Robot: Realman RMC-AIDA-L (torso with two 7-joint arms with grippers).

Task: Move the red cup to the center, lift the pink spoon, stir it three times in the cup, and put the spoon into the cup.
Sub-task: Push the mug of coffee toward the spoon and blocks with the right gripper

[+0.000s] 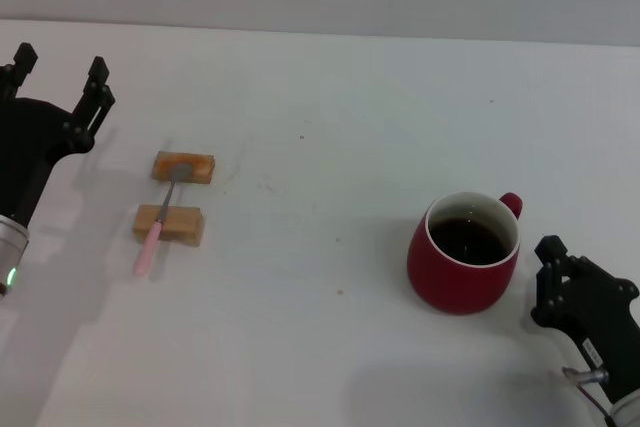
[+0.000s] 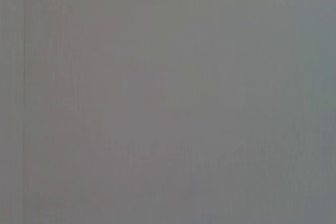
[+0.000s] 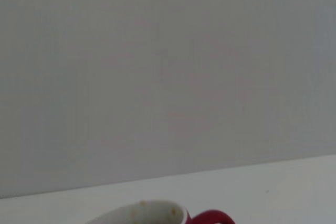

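Dark-red ceramic, the red cup (image 1: 464,253) stands upright in the lower right of the head view, its small handle turned toward the upper right, its white inner rim ringing a dark interior. It sits well to the right of the middle of the white worktop (image 1: 330,147), so by my reading the first step, moving it to the center, is not yet done.

The pink spoon (image 1: 160,219) lies in the left part of the frame, bridged across two small orange-tan blocks (image 1: 182,166): its grey bowl rests on the farther block and its pale pink handle crosses the nearer one, the tip pointing toward the lower left. It is well apart from the cup and nothing touches it. Lifting, three stirs and dropping it into the cup all appear to be left.

The right gripper (image 1: 556,272) sits at the lower right edge, just beside the cup on its right; whether its jaws are parted or closed I cannot tell. The left gripper (image 1: 58,72) hangs at the upper left edge, near the blocks but clear of them, its jaws spread apart and holding nothing.

The right wrist view shows only the cup's rim and handle at the bottom edge below a plain grey wall. The left wrist view shows plain grey and nothing else.

No brand, label or readable writing appears on any item
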